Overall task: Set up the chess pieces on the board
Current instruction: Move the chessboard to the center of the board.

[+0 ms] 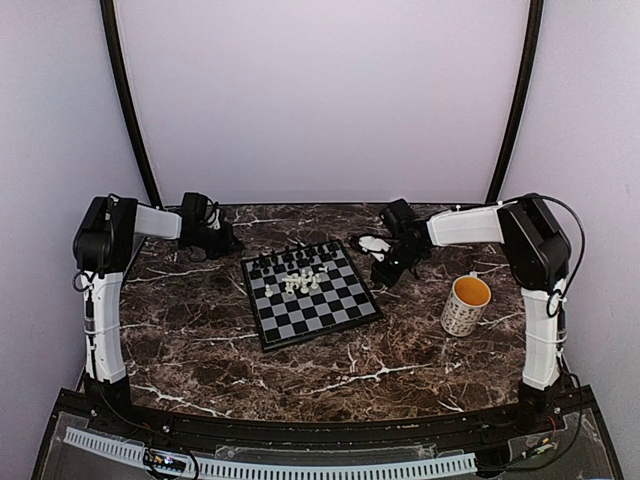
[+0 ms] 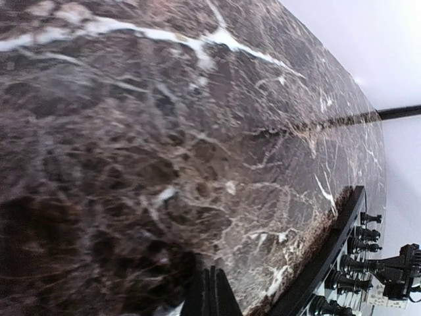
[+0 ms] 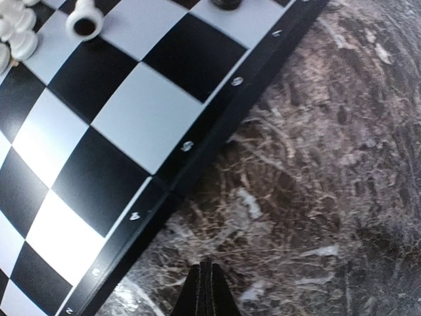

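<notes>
The board (image 1: 322, 316) lies in the middle of the marble table. Black chess pieces (image 1: 296, 256) stand in a row along its far edge, and white chess pieces (image 1: 298, 283) are bunched just in front of them. My left gripper (image 1: 226, 241) rests low at the back left, off the board, shut and empty (image 2: 212, 293). The left wrist view catches the board's border (image 2: 329, 257) and black pieces (image 2: 364, 242). My right gripper (image 1: 386, 274) is shut and empty (image 3: 206, 289) over bare marble beside the board's right edge (image 3: 191, 155). White pieces (image 3: 84, 18) show at the top left there.
A cream mug (image 1: 466, 304) with a yellow inside stands right of the board, close to the right arm. A small white part shows on the right gripper. Curved black poles rise at the back corners.
</notes>
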